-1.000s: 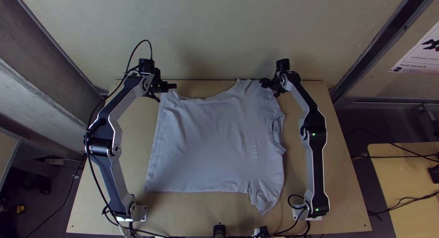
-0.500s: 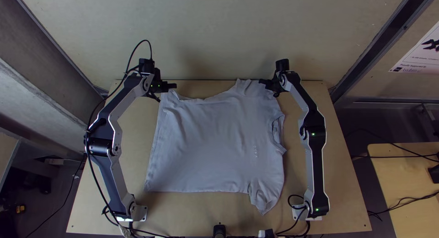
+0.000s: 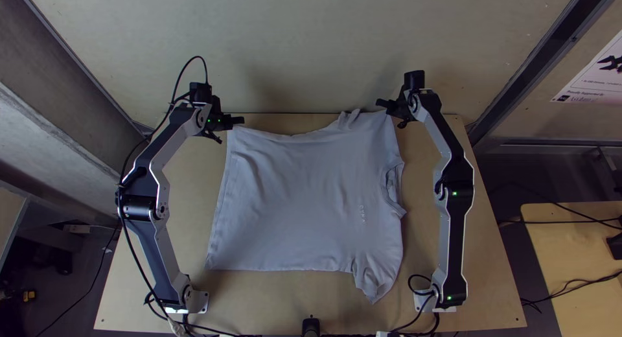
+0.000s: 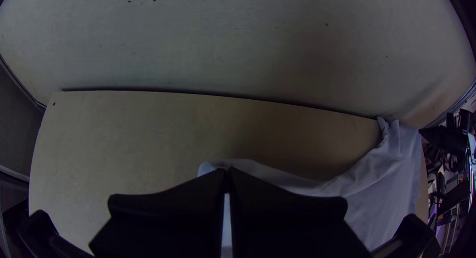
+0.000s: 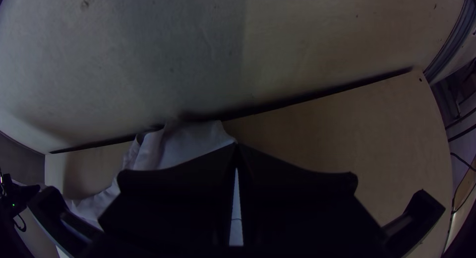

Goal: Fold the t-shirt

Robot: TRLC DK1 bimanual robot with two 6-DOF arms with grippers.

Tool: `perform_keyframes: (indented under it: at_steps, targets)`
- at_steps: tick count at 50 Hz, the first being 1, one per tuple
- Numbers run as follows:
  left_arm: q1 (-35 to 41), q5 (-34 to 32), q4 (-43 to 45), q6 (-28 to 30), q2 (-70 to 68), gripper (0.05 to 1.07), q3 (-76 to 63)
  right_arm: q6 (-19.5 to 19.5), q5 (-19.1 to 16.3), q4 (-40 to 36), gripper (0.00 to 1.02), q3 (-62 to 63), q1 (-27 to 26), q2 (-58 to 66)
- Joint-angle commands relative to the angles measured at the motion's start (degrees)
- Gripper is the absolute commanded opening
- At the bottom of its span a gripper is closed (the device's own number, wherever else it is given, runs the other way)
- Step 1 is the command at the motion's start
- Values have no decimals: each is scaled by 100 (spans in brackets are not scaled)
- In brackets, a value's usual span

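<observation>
The pale grey t-shirt point(image 3: 304, 201) lies spread over the middle of the bench point(image 3: 492, 278), turned sideways, its hem point(image 3: 219, 207) toward the bench's left edge and its collar point(image 3: 392, 185) toward the right one. The body is mostly smooth, with shallow creases by the hem; a short row of small pale marks point(image 3: 362, 214) sits on it near the collar. The collar gapes a little, its rim curved. One sleeve point(image 3: 374, 282), rumpled, slants toward the bench's near edge. Along the far side the cloth dips in a soft curve between the two arms, then puckers into small raised folds point(image 3: 350, 118) at the bench's far edge. The left pincer point(image 3: 240, 120) is clamped on the hem's far corner, its fingertips together. The right pincer point(image 3: 381, 104), also closed, grips a cloth corner at the far edge, beside the folds.
</observation>
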State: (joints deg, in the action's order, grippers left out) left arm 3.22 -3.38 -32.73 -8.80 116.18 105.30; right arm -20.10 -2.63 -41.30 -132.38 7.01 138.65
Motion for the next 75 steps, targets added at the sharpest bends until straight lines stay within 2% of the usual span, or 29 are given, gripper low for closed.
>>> perform_keyframes:
  at_steps: [1, 15, 38, 75]
  targets:
    - [-59, 12, -49, -105, 19, 8, 44, 59, 44, -89, 2, 98, -112, -321]
    - [-287, -5, -93, -122, 300, 8, -167, 296, 52, -739, 2, 502, -120, -585]
    - [-445, -154, 21, 62, 63, 8, -976, 709, 61, -757, 2, 1873, -76, -1551]
    - [-401, -207, 135, 396, -1713, 8, -2540, 727, 105, -379, 2, 5222, 170, -4012]
